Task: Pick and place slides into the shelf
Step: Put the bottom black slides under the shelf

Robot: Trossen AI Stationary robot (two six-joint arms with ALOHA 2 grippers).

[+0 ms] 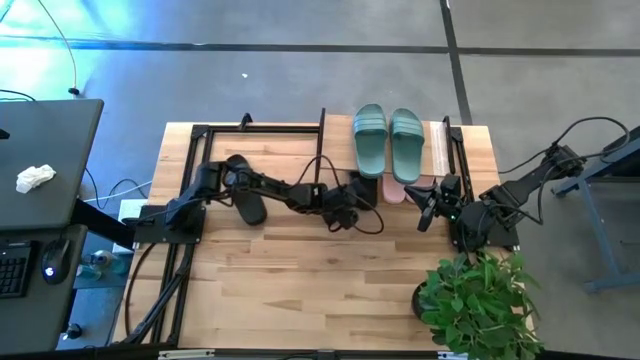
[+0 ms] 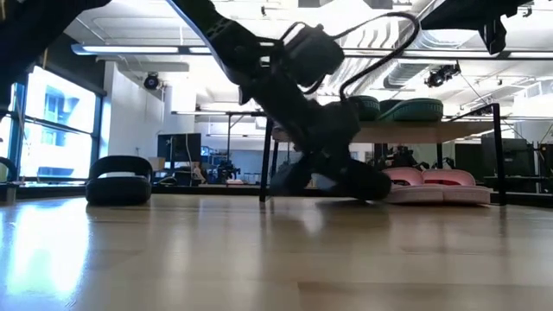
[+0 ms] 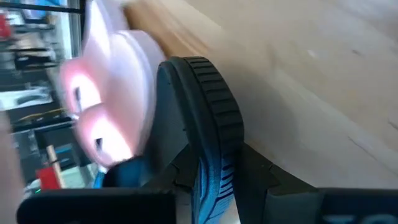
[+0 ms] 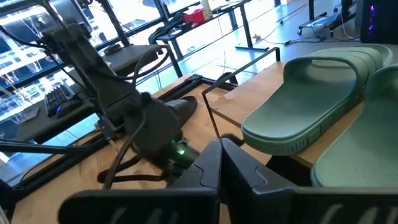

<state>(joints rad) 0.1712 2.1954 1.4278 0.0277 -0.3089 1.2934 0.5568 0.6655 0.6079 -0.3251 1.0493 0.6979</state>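
A sage-green pair of slides point(image 1: 388, 142) lies on the shelf's light top board point(image 1: 437, 148). Light-pink slides point(image 2: 432, 184) rest on their soles under that board. My left gripper point(image 1: 348, 208) reaches in from the table's left and is shut on a black slide point(image 1: 362, 187) at the shelf's near side, next to the pink ones. The other black slide point(image 1: 247, 203) sits on its sole on the tabletop, farther left. My right gripper point(image 1: 430, 207) waits, shut, near the shelf's right end. My left gripper point(image 3: 211, 168) pinches the black slide between its two fingers, along one long side edge point(image 3: 205, 124), with the ribbed sole rim showing past the fingers. It comes slanting down from the table's left. In the low view the slide point(image 2: 359, 183) lies low at the tabletop under the shelf.
The shelf's thin black posts point(image 2: 266, 164) stand close to the left arm. A potted plant point(image 1: 480, 300) occupies the near right corner. A dark desk point(image 1: 40, 160) stands off the table's left. The near half of the wooden tabletop point(image 1: 300, 290) is bare.
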